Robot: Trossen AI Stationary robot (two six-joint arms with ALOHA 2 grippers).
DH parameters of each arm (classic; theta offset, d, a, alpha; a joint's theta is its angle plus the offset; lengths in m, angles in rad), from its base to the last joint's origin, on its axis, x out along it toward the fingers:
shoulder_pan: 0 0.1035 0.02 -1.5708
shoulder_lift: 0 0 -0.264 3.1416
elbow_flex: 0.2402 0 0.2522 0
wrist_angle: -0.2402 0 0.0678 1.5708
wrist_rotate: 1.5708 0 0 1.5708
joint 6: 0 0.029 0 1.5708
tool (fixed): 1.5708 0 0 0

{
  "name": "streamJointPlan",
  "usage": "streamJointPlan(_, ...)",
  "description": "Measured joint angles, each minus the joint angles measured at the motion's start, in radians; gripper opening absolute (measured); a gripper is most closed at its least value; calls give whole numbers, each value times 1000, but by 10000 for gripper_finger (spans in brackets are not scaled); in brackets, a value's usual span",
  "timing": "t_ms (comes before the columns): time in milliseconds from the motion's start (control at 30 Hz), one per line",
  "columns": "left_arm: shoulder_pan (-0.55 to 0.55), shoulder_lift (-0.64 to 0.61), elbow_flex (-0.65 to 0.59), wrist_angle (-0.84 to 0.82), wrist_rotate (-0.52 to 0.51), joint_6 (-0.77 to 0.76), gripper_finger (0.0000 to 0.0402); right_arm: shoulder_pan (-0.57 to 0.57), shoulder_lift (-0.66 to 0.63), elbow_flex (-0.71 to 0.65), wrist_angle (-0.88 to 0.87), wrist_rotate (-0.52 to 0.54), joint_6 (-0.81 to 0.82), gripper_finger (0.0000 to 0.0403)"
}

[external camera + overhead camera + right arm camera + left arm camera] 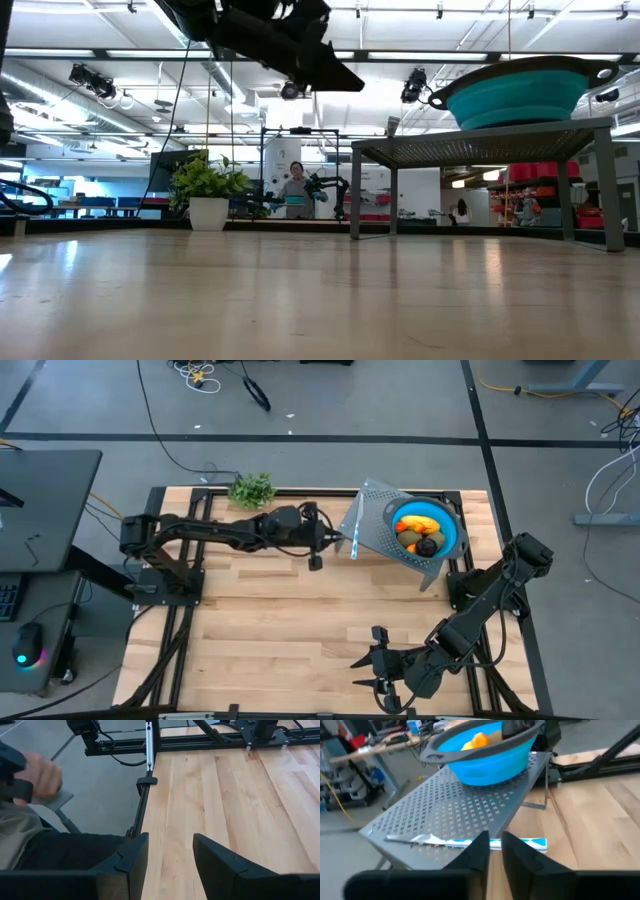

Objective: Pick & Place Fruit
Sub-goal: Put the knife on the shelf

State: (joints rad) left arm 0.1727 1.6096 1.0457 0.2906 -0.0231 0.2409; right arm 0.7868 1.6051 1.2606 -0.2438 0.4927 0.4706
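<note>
In the blue bowl [427, 528] up on the perforated grey rack [375, 520], that's where the fruit [419, 535] sits: orange and yellow pieces with a dark one among them, piled together at the far right of the table [300, 620]. The rack lifts the bowl off the wood, and in the low view it stands on thin legs with the bowl perched on top, so anything picked must be lifted up and over the rim. On the rack's near edge lies a knife [470, 841] with a blue handle, its blade flat on the metal, apart from the bowl. Just short of it hangs the left gripper [492, 851], fingers drawn to a narrow slit and nothing between them; the arm is stretched along the far side so the fingers point at the rack's edge, which reads as a line-up on that edge rather than a grasp of any fruit. A leafy sprig [252, 489] sits at the far edge, behind that arm and clear of it. Well apart at the near edge waits the right gripper [380, 670], jaws parted about halfway and empty, aimed left over the wood, while its wrist view catches a person's hand [35, 780] off to the side. No fruit has left the bowl, judging by the bare wood.
</note>
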Motion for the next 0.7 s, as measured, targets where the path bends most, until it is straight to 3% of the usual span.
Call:
streamJointPlan(133, -48, -10, 0, -20, -59, -21, 113, 0, 0, 0, -22, -52, 9, 165)
streamJointPlan(300, -91, 2, 9, 49, -337, -186, 200, 1, 0, 0, -124, -173, 97, 165)
streamJointPlan(367, -76, 14, 37, 16, -390, -248, 223, 1, 0, 0, -168, -202, 120, 165)
streamJointPlan(700, -25, 122, 229, -238, -351, -415, 240, 1, 0, 0, -255, -256, 179, 165)
